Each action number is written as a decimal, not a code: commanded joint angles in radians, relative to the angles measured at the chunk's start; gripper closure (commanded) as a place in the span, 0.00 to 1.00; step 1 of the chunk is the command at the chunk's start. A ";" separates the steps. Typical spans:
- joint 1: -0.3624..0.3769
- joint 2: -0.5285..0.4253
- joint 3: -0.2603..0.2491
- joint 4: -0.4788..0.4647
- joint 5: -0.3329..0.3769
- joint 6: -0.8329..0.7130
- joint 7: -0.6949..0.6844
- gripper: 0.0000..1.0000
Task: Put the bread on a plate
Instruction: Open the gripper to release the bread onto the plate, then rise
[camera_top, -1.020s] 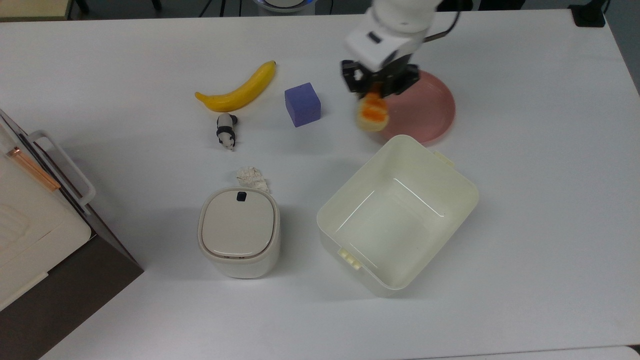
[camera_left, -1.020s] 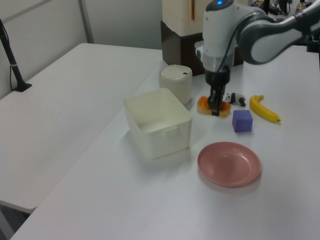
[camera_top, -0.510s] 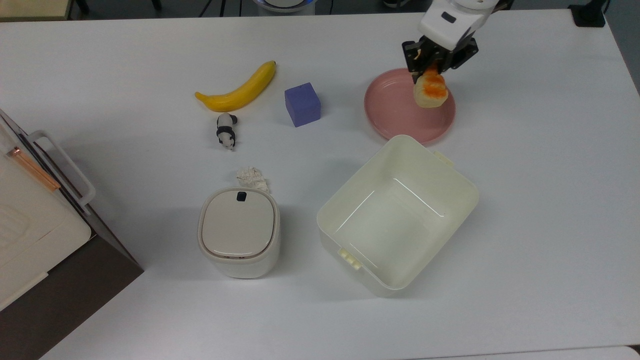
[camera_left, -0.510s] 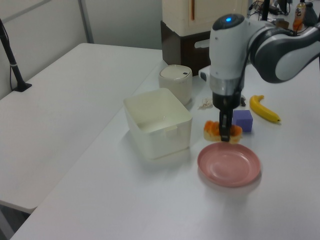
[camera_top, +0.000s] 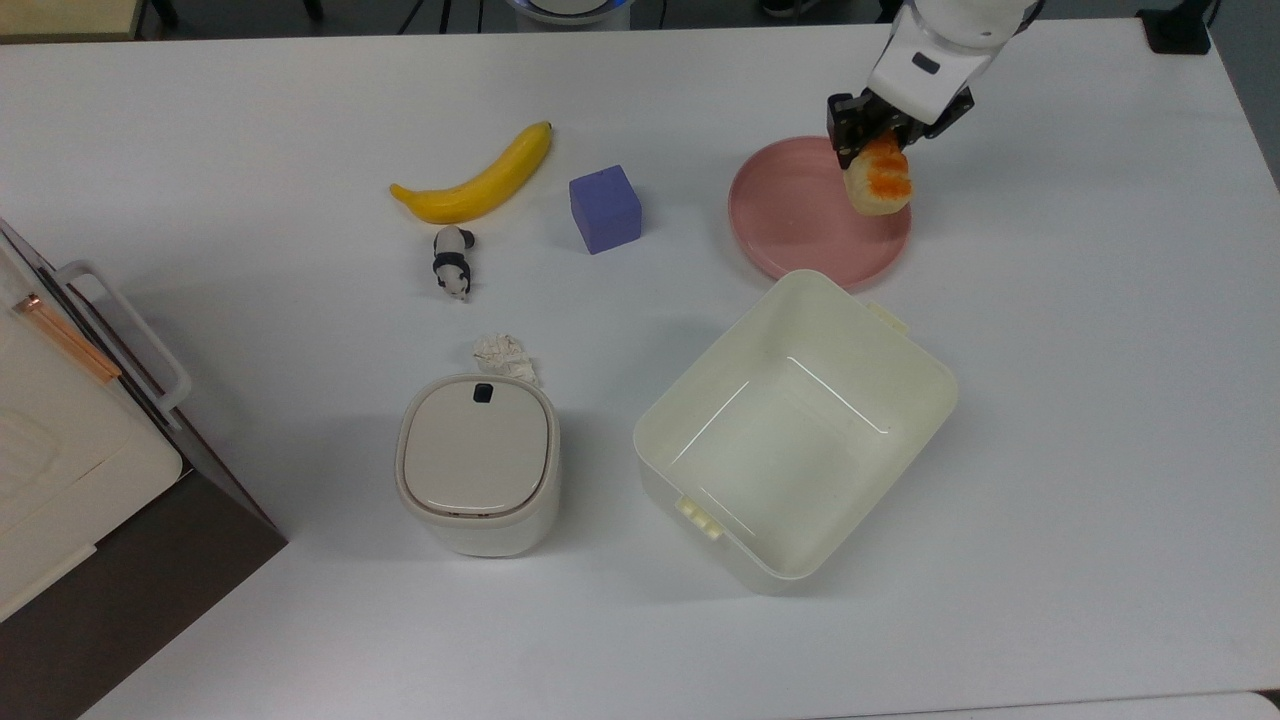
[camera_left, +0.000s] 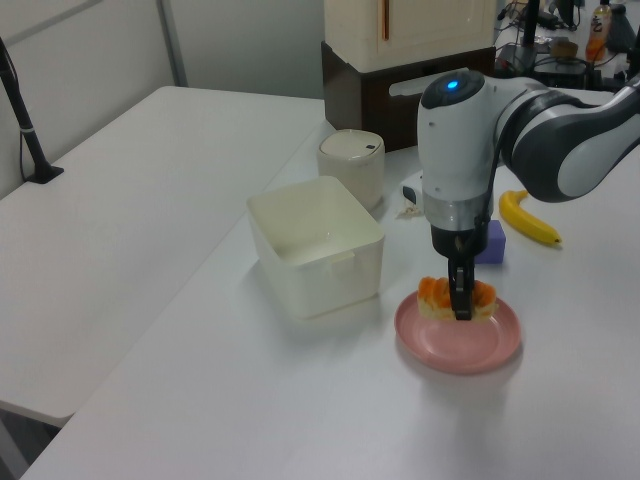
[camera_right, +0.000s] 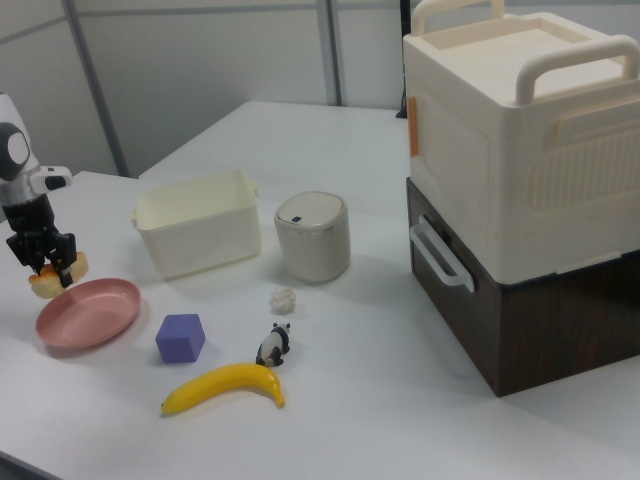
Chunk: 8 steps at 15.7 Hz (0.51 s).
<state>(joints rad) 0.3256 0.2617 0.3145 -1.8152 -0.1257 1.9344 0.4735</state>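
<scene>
now the claw (camera_top: 872, 140) has swung all the way across from beside the purple cube (camera_top: 605, 208), and it's hanging over the pink plate (camera_top: 790, 215) with the bread (camera_top: 878, 177) still clenched between its fingers. a second ago the loaf was out past the plate's left rim in the top view; half a second ago it crossed onto the plate; at this point it has drifted toward the top view's right edge of the dish and dropped lower.

and look at the left view: the bread (camera_left: 456, 298) sits just above the plate (camera_left: 425, 338), held across the middle by the claw (camera_left: 461, 310), glossy orange top up. whether it's touching the dish yet, hard to call. in the right view the bread (camera_right: 44, 281) hangs over the right view's left, far rim of the plate (camera_right: 100, 310), so it's closer to the edge than the middle.

that means the carry is basically done. what's left, by my reading, is a short lowering and letting go. the worry is placement: this near the raised rim, the loaf could tip or roll off onto the surface (camera_top: 1050, 400) when released, so a nudge toward the centre would be safer.

the banana (camera_top: 478, 183), the toy panda (camera_top: 452, 262), the lidded bin (camera_top: 478, 462) and the cream tub (camera_top: 800, 430) all sit where they were, untouched.
</scene>
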 joint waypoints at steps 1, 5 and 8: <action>0.001 0.033 -0.009 -0.012 -0.005 0.034 0.007 0.42; 0.003 0.047 -0.009 -0.015 -0.034 0.038 0.005 0.00; 0.000 0.047 -0.009 -0.010 -0.040 0.038 0.004 0.00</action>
<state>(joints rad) 0.3197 0.3221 0.3127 -1.8159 -0.1452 1.9505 0.4735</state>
